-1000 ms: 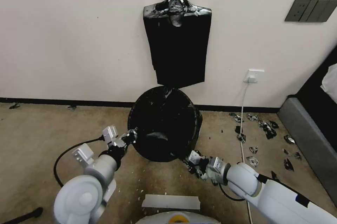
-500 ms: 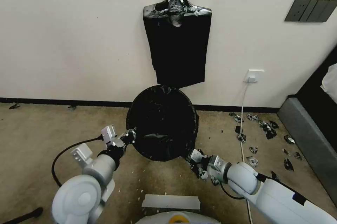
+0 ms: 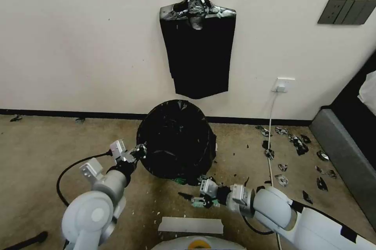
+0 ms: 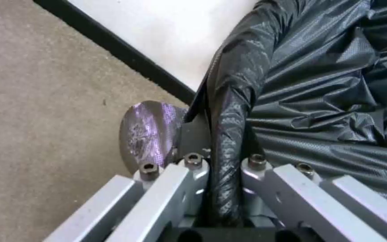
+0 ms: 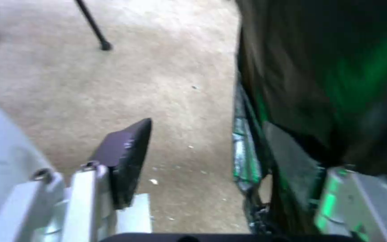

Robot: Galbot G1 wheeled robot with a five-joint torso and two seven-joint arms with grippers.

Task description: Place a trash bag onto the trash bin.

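Head view: a beige carpeted floor point(image 3: 47, 144) is seen below a white wall point(image 3: 78, 38), on which a flat bunch of black bags point(image 3: 197, 52) is hung from a knot. Below it, the trash bin point(image 3: 181, 180) is stood on the carpet near the wall, tilted toward the robot, and is almost wholly wrapped by the trash bag point(image 3: 174, 140); the green-tinted patch at its base is bag film lit by green light. Torn black plastic scraps point(image 3: 297, 144) are scattered on the carpet to the right, beside a white cable point(image 3: 270, 125) that is led up to a wall socket point(image 3: 282, 84).

The left gripper point(image 3: 140, 151) is placed at the left edge of the bag's mouth. In the left wrist view, the bag's rim point(image 4: 229, 134) is pinched between the closed fingers point(image 4: 151, 131), with the crinkled film spread away beyond them.

The right gripper point(image 3: 203, 195) is held low, just in front of the bin's base. In the right wrist view its fingers point(image 5: 126, 154) are spread apart over bare carpet, and the bag-covered bin wall is set against the outer side of the far finger, with nothing gripped.
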